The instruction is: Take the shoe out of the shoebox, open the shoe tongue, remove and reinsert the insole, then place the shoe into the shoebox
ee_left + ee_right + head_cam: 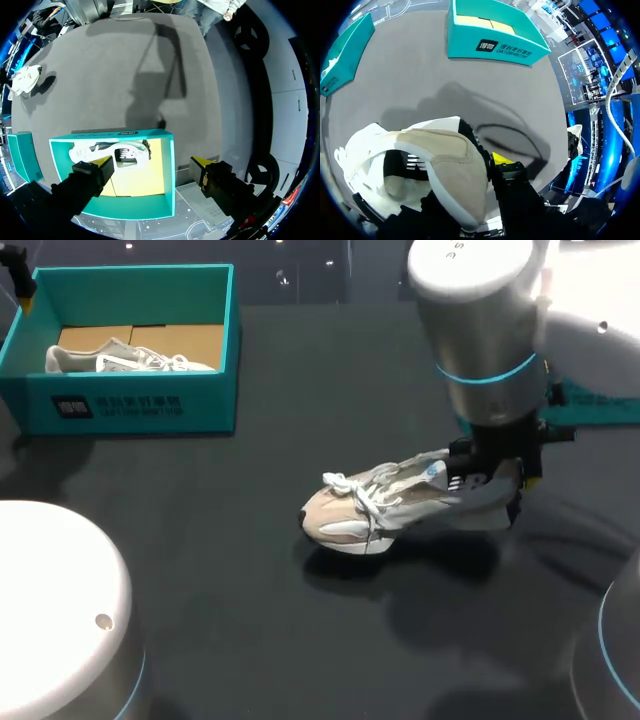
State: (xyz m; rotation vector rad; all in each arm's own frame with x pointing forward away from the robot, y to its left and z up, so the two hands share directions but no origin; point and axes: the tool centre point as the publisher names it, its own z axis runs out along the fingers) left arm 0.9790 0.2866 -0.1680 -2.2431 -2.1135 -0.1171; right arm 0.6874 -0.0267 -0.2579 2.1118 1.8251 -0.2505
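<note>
- Head view: the beige sneaker (385, 508) is pinched at the heel by the right hand (495, 475), over the middle of the bench (250, 640).
- Its long axis is laid side to side: heel at the hand, toe pointed toward the left arm's side, laces and tongue faced up.
- Toe contact with the bench cannot be told.
- Right wrist view: one fingertip (500, 159) is seen outside the heel collar. The other is hidden, judged to be inside the shoe.
- The shoebox (130, 405) is set well apart at the far left, with a white sneaker (120, 360) lying inside.
- The left hand (150, 165) is held spread above the shoebox, nothing gripped.
- The right hand is the nearer one. For the tongue, the left hand is judged to need bringing across.
</note>
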